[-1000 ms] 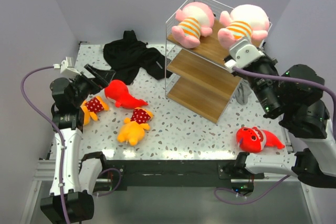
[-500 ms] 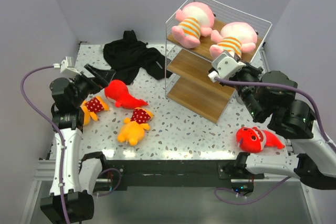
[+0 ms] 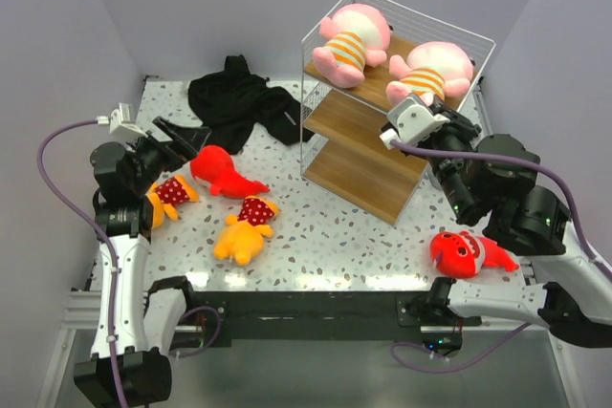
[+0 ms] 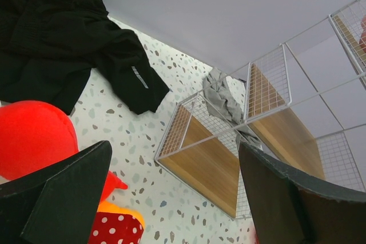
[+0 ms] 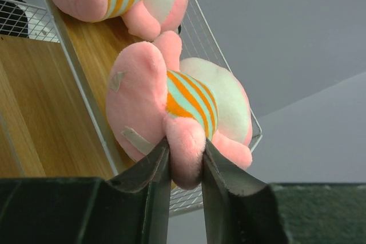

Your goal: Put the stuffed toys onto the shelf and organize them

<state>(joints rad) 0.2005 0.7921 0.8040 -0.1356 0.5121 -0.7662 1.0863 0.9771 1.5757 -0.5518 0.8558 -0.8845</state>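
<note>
The right gripper [image 5: 186, 154] pinches a limb of one pink striped toy [image 5: 189, 104] lying on the top board of the three-board shelf [image 3: 368, 155], just beside the second pink toy [image 3: 349, 43]. The left gripper [image 3: 184, 137] hangs, fingers spread wide, above the first red fish toy [image 3: 222, 171]. On the table [image 3: 335, 226] lie the near orange-yellow toy [image 3: 246, 227], the far-left orange-yellow toy [image 3: 168, 194] and the second red fish toy [image 3: 467, 252]. One black garment [image 3: 239, 102] lies behind.

Two stuffed toys [image 3: 349, 40] lie on the shelf's [image 3: 363, 164] top board, far right; on the counter [image 3: 335, 231], three left, one near right.
</note>
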